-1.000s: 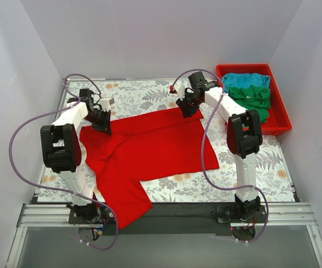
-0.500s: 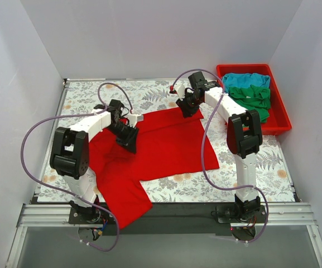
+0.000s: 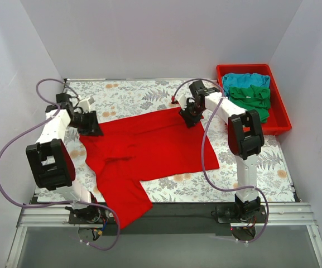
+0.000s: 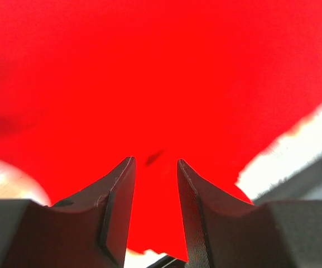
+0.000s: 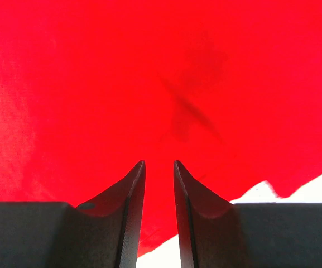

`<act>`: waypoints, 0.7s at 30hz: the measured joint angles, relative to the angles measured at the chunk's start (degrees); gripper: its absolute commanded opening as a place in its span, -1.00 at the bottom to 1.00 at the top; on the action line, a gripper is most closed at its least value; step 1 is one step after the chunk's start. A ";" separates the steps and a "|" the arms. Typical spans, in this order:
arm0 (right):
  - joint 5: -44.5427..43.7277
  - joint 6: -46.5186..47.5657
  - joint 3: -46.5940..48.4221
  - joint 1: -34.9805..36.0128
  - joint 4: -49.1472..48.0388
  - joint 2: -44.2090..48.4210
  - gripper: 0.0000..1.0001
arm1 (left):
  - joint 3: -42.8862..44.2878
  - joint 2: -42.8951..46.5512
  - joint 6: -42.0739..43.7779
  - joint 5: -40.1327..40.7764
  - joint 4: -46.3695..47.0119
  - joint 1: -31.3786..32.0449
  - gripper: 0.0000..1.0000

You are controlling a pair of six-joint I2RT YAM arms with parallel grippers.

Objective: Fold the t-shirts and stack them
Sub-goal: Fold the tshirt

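Observation:
The red t-shirt point(image 3: 149, 146) lies spread on the table, one part hanging toward the near edge. My left gripper point(image 3: 91, 127) is at its far left edge. In the left wrist view my gripper point(image 4: 155, 162) has its jaws part open with red cloth point(image 4: 161, 84) beyond them. My right gripper point(image 3: 189, 118) is at the shirt's far right corner. In the right wrist view my gripper point(image 5: 159, 163) has narrowly open jaws just above red cloth point(image 5: 149, 67), with a crease just ahead. The green t-shirt point(image 3: 252, 99) and the turquoise t-shirt point(image 3: 245, 79) lie in the red tray point(image 3: 280, 124).
The floral tablecloth point(image 3: 250, 178) shows around the shirt. The tray stands at the far right by the wall. White walls close in the left, back and right. A black rail point(image 3: 183, 209) runs along the near edge.
My left arm swung right over the shirt, then back to the shirt's far left edge. My right gripper stayed at the far right corner. The shirt's outline is about the same.

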State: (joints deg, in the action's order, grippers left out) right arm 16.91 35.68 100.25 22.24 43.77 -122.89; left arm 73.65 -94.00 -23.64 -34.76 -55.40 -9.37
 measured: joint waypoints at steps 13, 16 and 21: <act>-5.49 -0.13 -5.51 -2.25 1.44 0.09 -0.42 | -2.40 -13.44 -3.67 14.69 8.00 -5.03 -0.37; -6.32 -0.96 -3.72 -4.11 1.20 -1.14 -0.42 | 1.70 -17.35 -4.31 16.09 8.11 -5.27 -0.38; -8.37 -1.38 -0.42 -6.45 1.16 -3.34 -0.43 | 13.57 -25.33 -5.05 15.87 7.82 -5.16 -0.38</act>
State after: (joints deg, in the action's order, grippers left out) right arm 8.54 34.30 99.83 15.79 44.93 -126.23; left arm 87.22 -119.33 -28.69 -18.90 -47.57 -14.52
